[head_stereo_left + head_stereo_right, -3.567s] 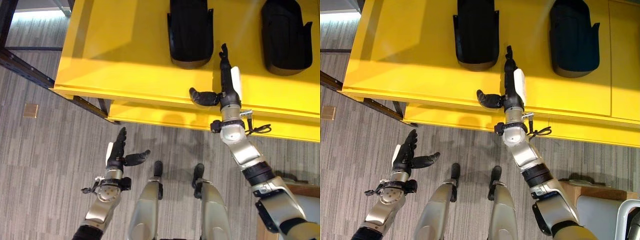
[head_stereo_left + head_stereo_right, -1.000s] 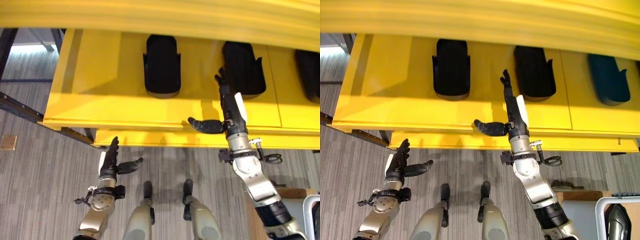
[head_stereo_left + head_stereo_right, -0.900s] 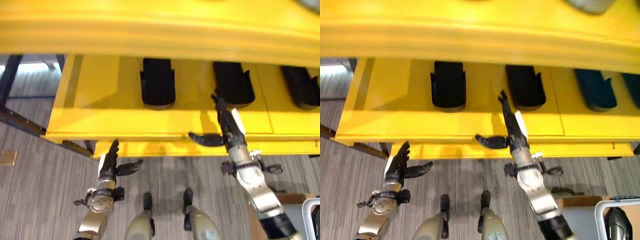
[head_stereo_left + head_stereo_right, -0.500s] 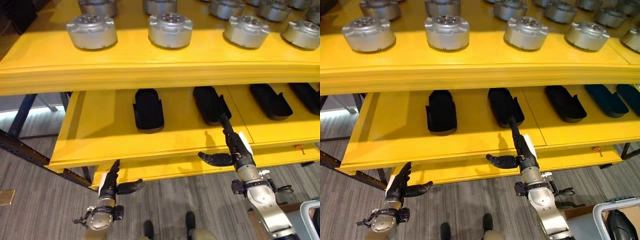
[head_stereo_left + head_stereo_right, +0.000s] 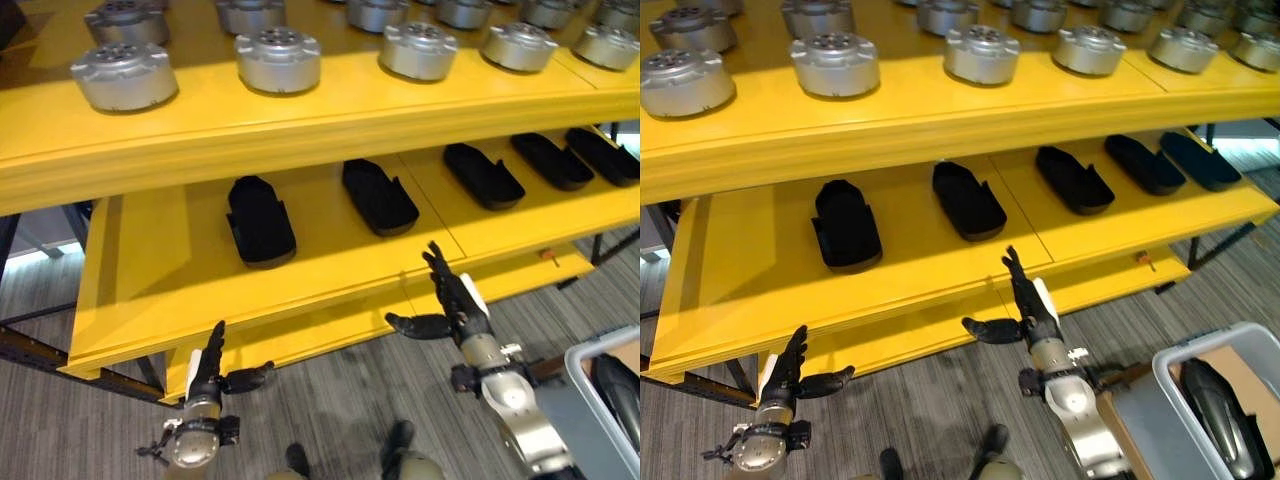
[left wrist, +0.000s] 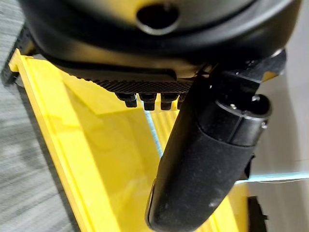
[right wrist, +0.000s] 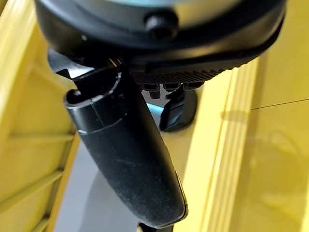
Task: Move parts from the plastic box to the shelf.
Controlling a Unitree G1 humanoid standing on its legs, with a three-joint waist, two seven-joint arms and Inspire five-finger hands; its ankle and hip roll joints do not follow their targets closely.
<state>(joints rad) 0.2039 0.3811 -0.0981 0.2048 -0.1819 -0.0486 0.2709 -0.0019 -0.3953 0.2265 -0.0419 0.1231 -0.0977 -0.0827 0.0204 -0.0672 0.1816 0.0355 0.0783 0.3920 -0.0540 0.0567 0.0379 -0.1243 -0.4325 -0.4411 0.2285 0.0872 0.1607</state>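
Withdrawn from the shelf (image 5: 940,255), the empty, spread right hand (image 5: 1025,310) now hovers left of the plastic box (image 5: 1240,400).

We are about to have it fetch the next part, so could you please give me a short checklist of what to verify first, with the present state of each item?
1. Right hand empty and open: ok, fingers straight, thumb out, in front of the middle shelf's front edge.
2. Left hand empty and open: ok, low at the shelf's left end, holding nothing.
3. Part waiting in the plastic box: ok, a dark part lies inside.
4. Free space on the middle shelf: ok, bare yellow to the left of the leftmost black part.
5. Upper shelf: not ok for placing, silver round parts stand along it.
6. More parts deeper in the box: cannot tell.
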